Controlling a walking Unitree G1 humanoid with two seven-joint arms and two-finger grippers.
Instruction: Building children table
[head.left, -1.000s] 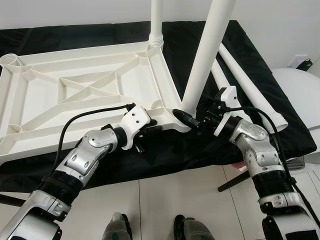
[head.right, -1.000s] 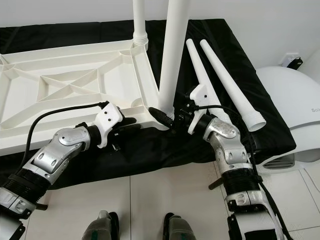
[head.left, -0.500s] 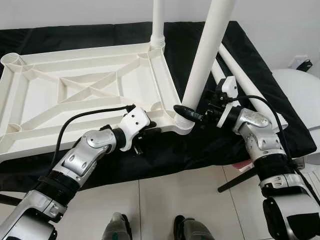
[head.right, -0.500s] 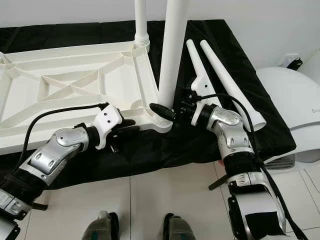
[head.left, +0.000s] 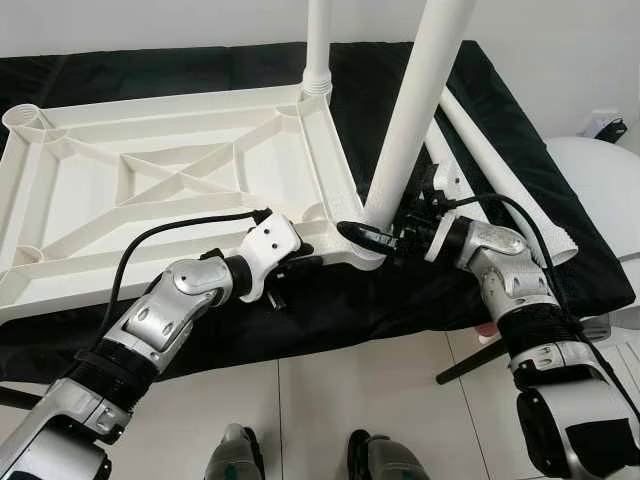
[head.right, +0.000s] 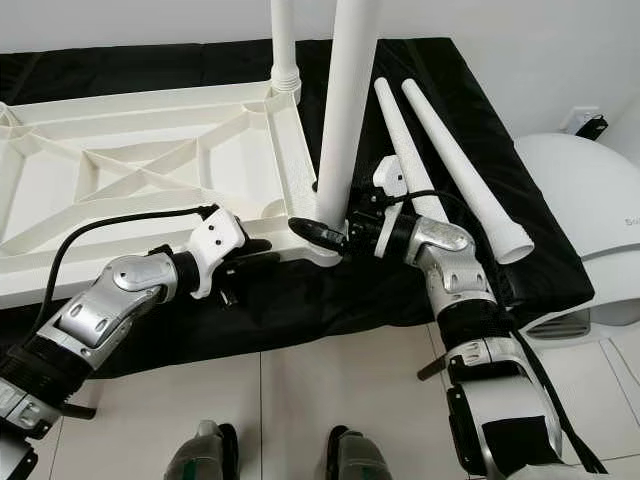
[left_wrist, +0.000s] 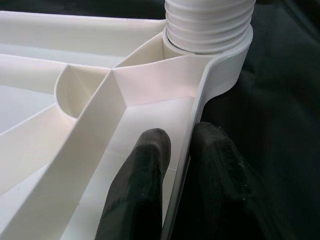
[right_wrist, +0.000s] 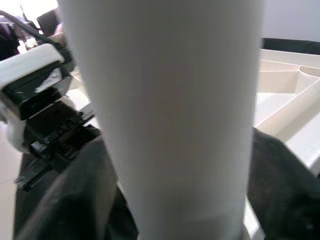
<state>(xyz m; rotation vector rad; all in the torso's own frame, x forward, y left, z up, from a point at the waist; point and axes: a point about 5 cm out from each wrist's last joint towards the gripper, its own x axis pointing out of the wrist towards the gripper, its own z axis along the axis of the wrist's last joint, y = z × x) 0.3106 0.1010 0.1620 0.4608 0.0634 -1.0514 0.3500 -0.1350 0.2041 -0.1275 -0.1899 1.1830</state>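
The upturned white tabletop (head.left: 170, 190) lies on the black-draped surface (head.left: 330, 300), and its near rim is still pinched between the nearly closed jaws of the left gripper (left_wrist: 175, 165), one finger inside, one outside. Over the last second the right gripper (head.left: 385, 238) has been rolled about the near leg (head.left: 405, 130), its jaws closed round the base at the corner socket. The leg is judged to be mid-screwing. Two loose legs (head.right: 440, 150) wait on the right.

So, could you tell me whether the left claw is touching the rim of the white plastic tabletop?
Touching: in the left wrist view the left claw's black fingers pinch the white plastic tabletop's rim between them.
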